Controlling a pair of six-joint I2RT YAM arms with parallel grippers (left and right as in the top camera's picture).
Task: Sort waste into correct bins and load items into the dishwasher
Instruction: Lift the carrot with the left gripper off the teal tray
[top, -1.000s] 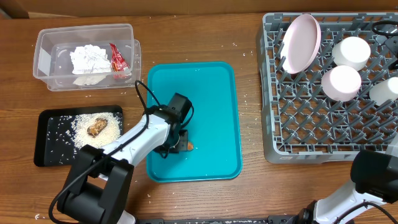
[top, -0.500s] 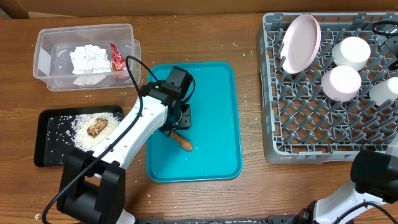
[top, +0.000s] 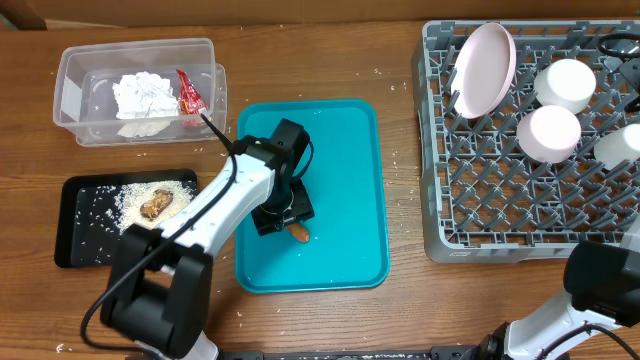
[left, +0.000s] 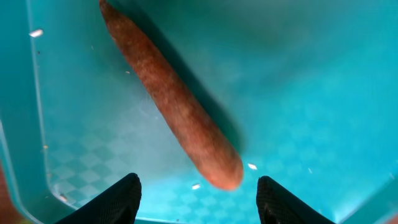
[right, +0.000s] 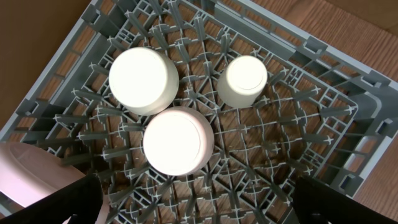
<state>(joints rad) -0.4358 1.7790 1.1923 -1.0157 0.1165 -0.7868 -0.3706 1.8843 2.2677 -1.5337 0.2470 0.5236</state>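
Note:
An orange-brown stick of food (left: 174, 106) lies loose on the teal tray (top: 350, 200), and it shows in the overhead view as the food stick (top: 298, 232) near the tray's front left. My left gripper (left: 198, 193) hovers just over it, open, its fingertips either side of the stick's near end without touching it. The left gripper (top: 283, 212) sits right beside the stick when seen from overhead. My right gripper (right: 199, 208) is open and empty above the grey dishwasher rack (right: 298, 155), which holds three white cups (right: 178, 141) upside down.
At the back left is a clear bin (top: 70, 90) holding white tissue (top: 143, 95) and a red wrapper (top: 188, 93). A black tray (top: 80, 240) carries rice and a brown scrap. In the rack (top: 440, 200) a pink plate (top: 485, 65) stands on edge.
The left gripper went from shut to open, leaving the food stick on the tray. It pulled back toward the tray's far side, then returned over the stick.

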